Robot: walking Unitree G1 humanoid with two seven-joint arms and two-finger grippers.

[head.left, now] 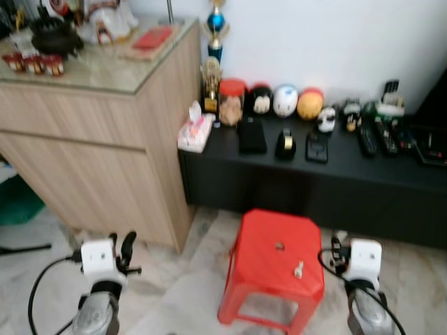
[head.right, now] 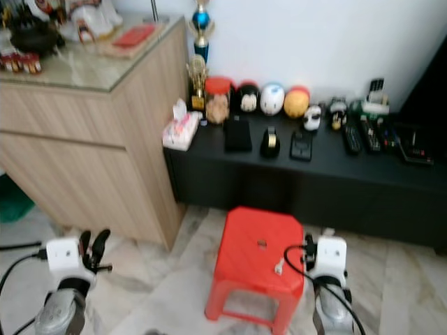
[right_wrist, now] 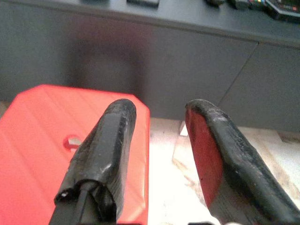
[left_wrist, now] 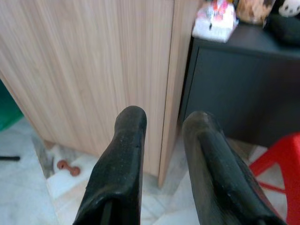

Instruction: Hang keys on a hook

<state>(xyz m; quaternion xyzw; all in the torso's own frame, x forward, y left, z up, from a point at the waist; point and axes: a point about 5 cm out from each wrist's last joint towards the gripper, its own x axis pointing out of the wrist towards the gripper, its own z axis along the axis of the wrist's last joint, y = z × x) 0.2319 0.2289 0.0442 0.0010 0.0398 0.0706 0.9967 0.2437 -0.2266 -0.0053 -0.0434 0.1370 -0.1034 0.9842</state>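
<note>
Wooden cabinet point(head.left: 105, 160) left of stool | black bench point(head.left: 314, 174) behind stool | red stool point(head.left: 276, 265) on floor, centre | left gripper point(left_wrist: 161, 136) released, empty, left of stool | right gripper point(right_wrist: 157, 126) released, empty, at stool's right edge | keys point(head.left: 299, 269) lying on stool top, right side.

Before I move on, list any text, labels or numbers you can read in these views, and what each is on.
None can be read.
Tissue pack on the black cabinet: printed pattern, too blurred.
Remotes: buttons too small.
Red jars on the wooden cabinet: labels blurred.
Red stool and the keys on it: no marking visible.
</note>
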